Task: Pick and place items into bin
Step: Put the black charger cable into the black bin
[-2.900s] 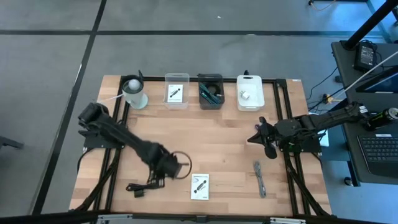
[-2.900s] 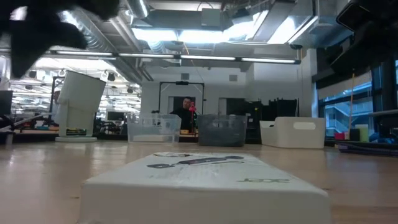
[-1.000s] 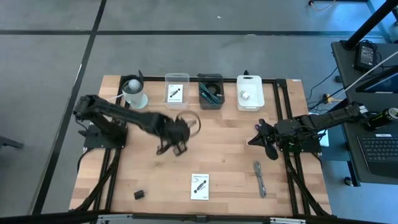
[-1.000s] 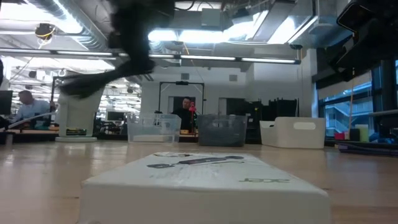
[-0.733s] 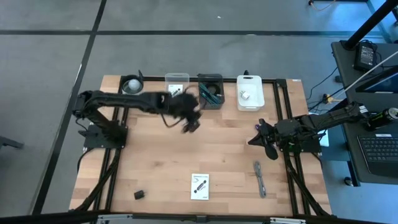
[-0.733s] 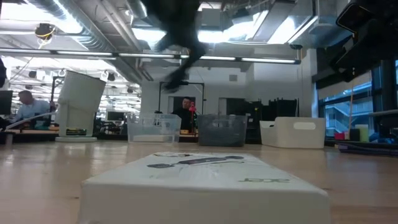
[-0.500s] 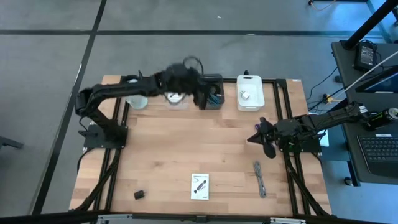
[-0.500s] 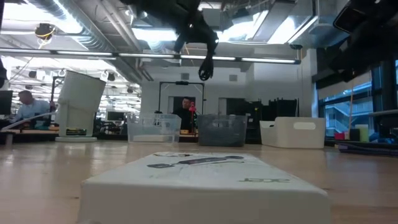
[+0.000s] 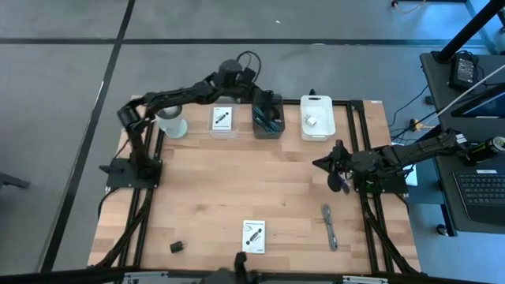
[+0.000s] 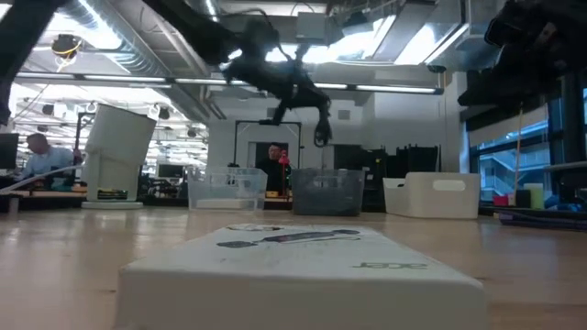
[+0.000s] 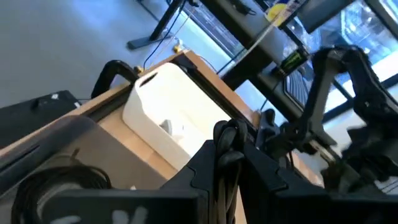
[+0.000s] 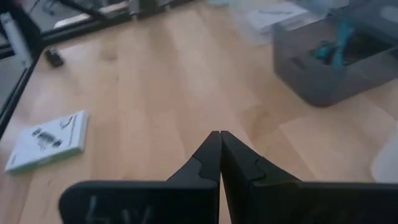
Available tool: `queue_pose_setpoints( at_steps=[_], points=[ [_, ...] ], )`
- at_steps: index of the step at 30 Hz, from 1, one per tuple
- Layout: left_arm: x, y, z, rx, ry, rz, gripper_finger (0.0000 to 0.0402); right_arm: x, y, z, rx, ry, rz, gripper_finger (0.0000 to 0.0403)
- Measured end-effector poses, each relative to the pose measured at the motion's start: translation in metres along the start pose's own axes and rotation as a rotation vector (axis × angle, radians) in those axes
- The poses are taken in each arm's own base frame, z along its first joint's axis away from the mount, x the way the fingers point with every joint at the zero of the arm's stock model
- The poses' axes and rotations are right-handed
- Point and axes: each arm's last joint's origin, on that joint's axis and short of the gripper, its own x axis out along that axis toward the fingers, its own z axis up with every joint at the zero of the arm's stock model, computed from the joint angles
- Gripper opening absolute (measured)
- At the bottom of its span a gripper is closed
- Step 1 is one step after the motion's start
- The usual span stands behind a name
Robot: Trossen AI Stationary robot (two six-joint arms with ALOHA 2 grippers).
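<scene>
A black coiled cable (image 11: 229, 138) is pinched in the left gripper (image 9: 251, 87), held above the far edge of the dark grey bin (image 9: 267, 117). For a clean drop, the dangling cable should be centred over the bin before release. The right gripper (image 12: 220, 148) is pressed together, idle at the table's right.

overhead down, table-level across, wrists forward

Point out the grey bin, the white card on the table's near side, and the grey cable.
grey bin (image 9: 267, 117): high view, on its contents-side rim near the middle.
white card (image 9: 253, 236): high view, centre of its printed face.
grey cable (image 9: 329, 226): high view, midway along its length.
</scene>
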Motion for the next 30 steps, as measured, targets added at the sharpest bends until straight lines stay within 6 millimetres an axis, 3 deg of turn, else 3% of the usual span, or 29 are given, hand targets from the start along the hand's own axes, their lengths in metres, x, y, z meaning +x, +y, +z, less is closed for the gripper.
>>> queue_pose_setpoints(
  at_steps=[6,15,30],
  points=[
    [0.029,0.028,0.017,-0.043,0.016,0.007,0.0039,0.000,-0.001,0.001,0.065,-0.013,-0.021,0.0010],
    [0.035,0.061,0.015,-0.084,0.068,0.217,0.0039,0.000,0.000,0.002,0.099,-0.030,-0.030,0.0010],
    [0.054,0.035,-0.008,-0.071,0.128,0.243,0.0076,0.000,-0.004,0.003,0.090,-0.076,-0.133,0.0010]
  ],
)
